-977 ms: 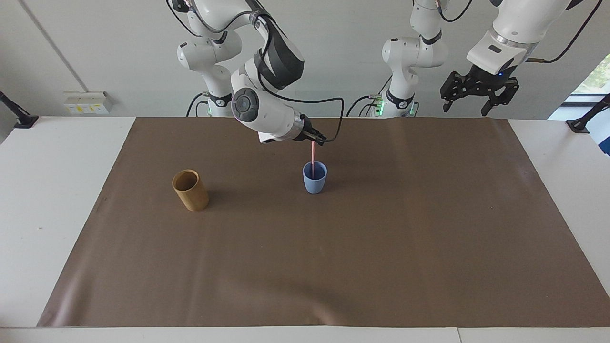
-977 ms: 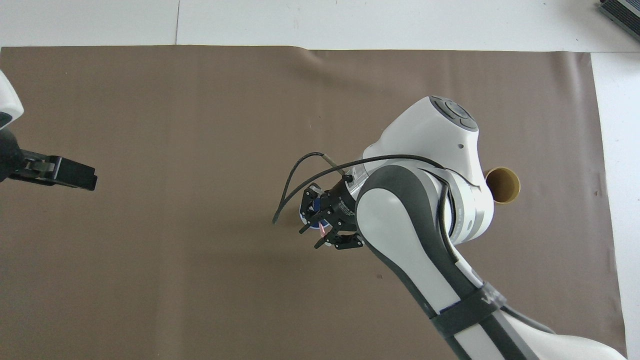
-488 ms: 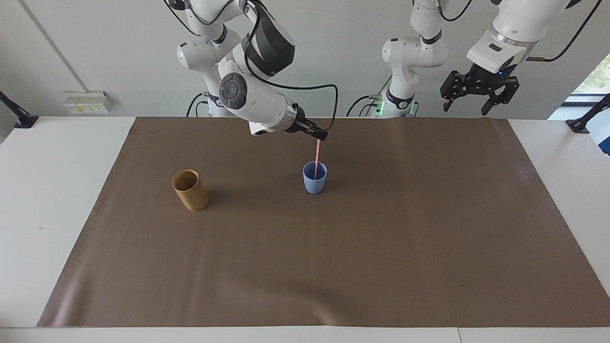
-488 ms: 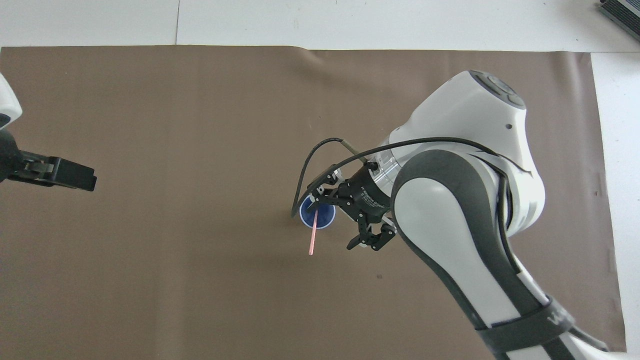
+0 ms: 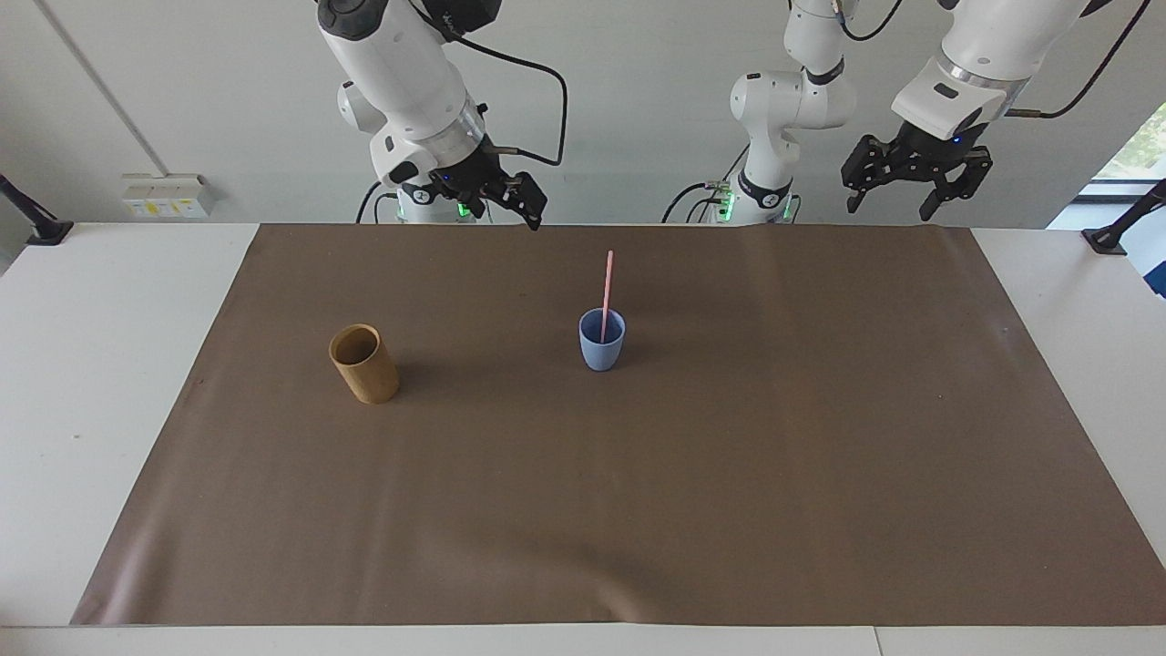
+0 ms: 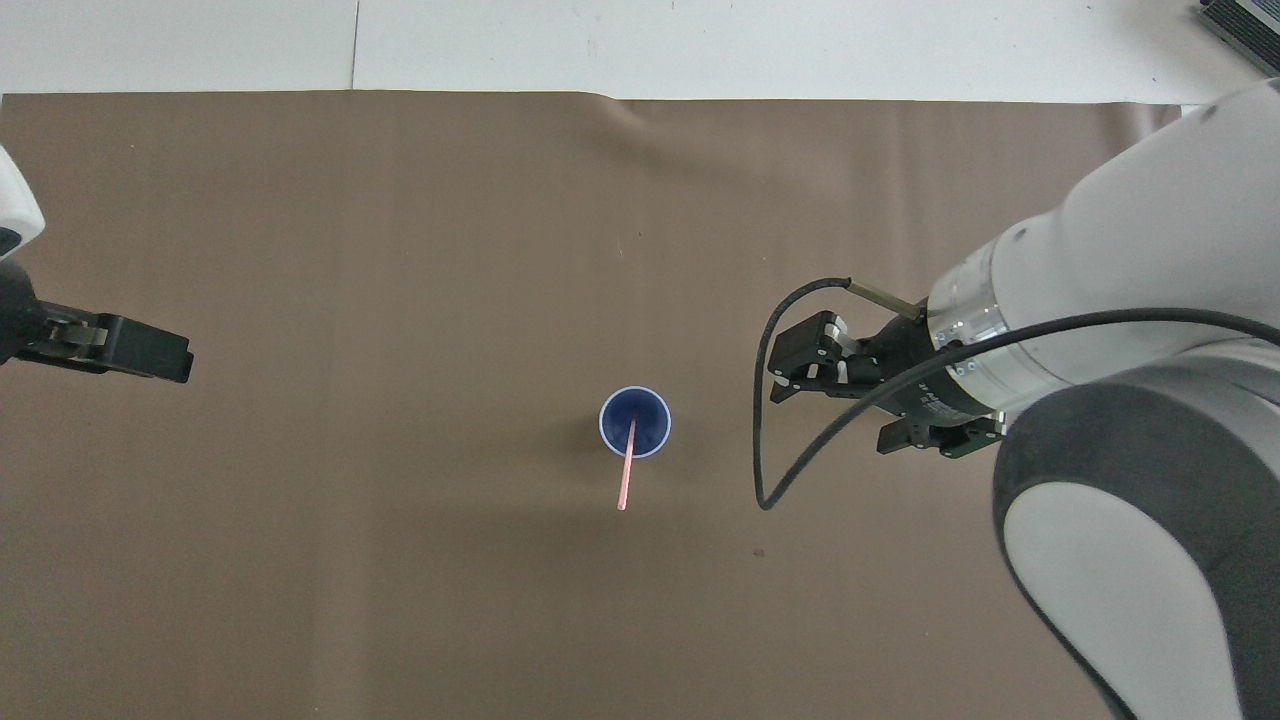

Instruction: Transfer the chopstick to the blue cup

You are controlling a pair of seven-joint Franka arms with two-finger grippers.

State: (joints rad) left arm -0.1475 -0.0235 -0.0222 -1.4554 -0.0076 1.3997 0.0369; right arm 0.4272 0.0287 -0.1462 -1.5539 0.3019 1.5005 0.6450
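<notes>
The pale pink chopstick (image 5: 607,284) stands in the light-blue cup (image 5: 601,344) at the middle of the brown mat, leaning on the rim with its top tilted toward the robots. The overhead view shows the cup (image 6: 635,405) and the stick (image 6: 626,478) free of any gripper. My right gripper (image 5: 503,208) is open and empty, raised over the mat between the blue cup and the bamboo-coloured one; in the overhead view it (image 6: 838,403) is to the side of the cup. My left gripper (image 5: 891,202) is open and empty, and waits high at the left arm's end.
A tan bamboo-coloured cup (image 5: 364,364) stands upright on the brown mat (image 5: 729,474) toward the right arm's end, level with the blue cup. In the overhead view the right arm hides it. One finger of the left gripper (image 6: 140,350) shows at that view's edge.
My right gripper let go of the chopstick, which now stands in the blue cup, and drew up and to the side. The left arm has not moved.
</notes>
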